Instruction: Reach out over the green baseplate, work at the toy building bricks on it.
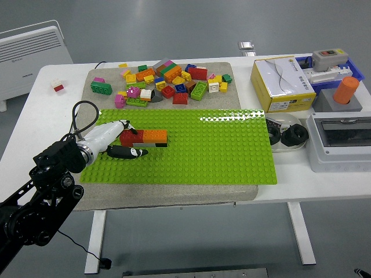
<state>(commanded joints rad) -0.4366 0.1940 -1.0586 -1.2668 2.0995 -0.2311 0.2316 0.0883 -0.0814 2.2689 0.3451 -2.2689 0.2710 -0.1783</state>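
**Left hand closed around the brick stack at the left end of the green baseplate**

The green baseplate [191, 145] lies on a grey mat [174, 191] spread over the white table [290, 188], its long side running left to right. Near its left end sits a short stack of bricks [145, 138]: a red brick on the left, an orange one on the right, with a grey and a dark piece beneath them.

The left hand [113, 141] reaches in from the lower left on a black arm. Its white fingers [116, 126] lie against the far-left side of the red brick, while the dark thumb [128, 152] stretches along the near side of the stack, so the hand is pinched narrowly around the bricks. A black cable loops up behind the wrist.

On the far part of the mat lies a loose pile of bricks [165, 81] in red, orange, yellow, green, blue, pink and white, well apart from the hand. A single small red and white brick [57, 86] rests alone on the table, far left.

To the right of the baseplate stand a white and yellow carton [282, 83], two black rings [287, 134] on a pale tray, a grey enclosure with a clear lid [342, 140], and an orange cylinder on a grey block [342, 95]. A white radiator [29, 43] stands on the floor beyond the far left corner.
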